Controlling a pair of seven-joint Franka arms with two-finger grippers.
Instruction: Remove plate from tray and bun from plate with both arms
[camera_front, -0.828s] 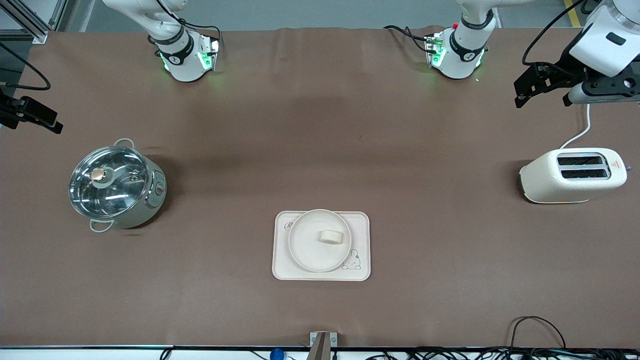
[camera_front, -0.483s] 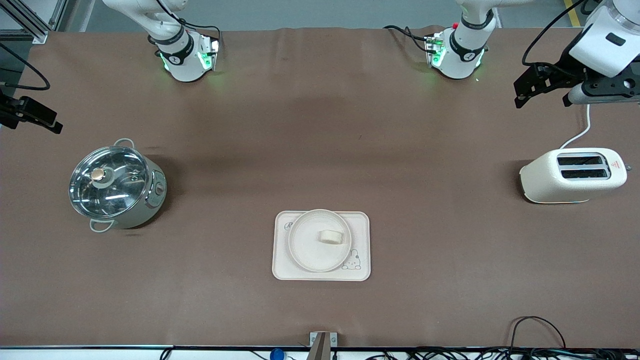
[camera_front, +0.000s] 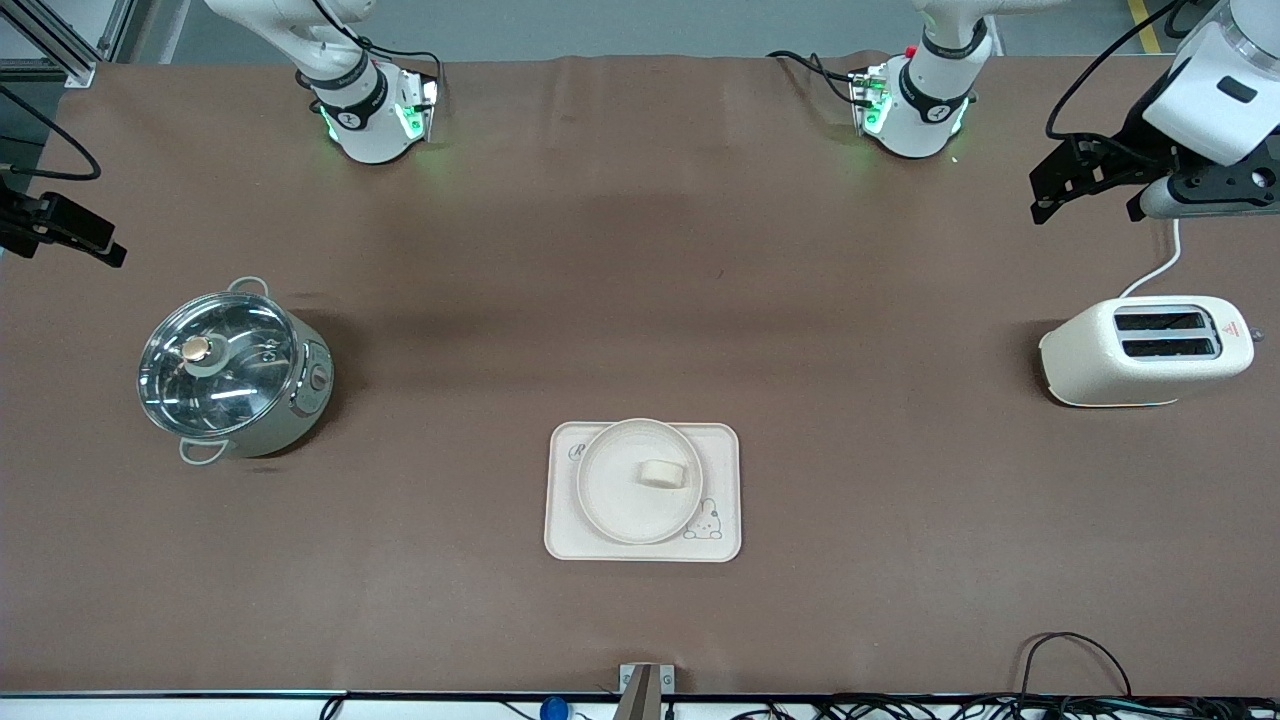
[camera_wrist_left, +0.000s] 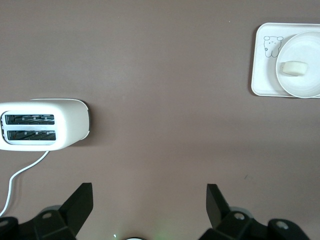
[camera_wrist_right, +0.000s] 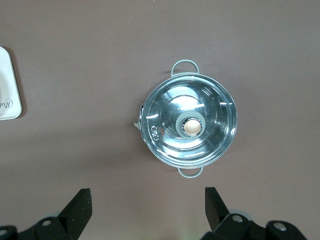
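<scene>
1. The left hand (camera_front: 1085, 180), black and two-fingered, hangs in the air with its fingers spread wide and nothing between them, over the tabletop's (camera_front: 640, 280) left-arm end, above bare brown cloth near the cream two-slot toaster (camera_front: 1147, 351).
2. The right hand (camera_front: 65, 235) is likewise spread apart and empty, up over the right-arm end of the tabletop, above the lidded steel pot with a glass lid (camera_front: 232, 372).
3. The round cream-white plate with a raised rim (camera_front: 640, 482) sits on the flat cream rounded-rectangle tray with a bunny drawing (camera_front: 643, 546), midway between the two arms' ends and nearer the front camera than the pot and toaster. The small pale puck-shaped bun (camera_front: 663, 474) lies on the plate, a little off its middle toward the left arm's end.
4. Judgement: neither removal is done yet; both hands are well apart from the tray, so the step in hand is the approach.
5. To do it well, one hand should likely come down on the plate's rim where it overhangs no tray edge, fingers straddling the rim, and lift level so the bun does not slide.
6. The bun looks soft; a gentle, centred pinch across its sides seems wise.
7. Risk: dragging the tray along with the plate.
</scene>
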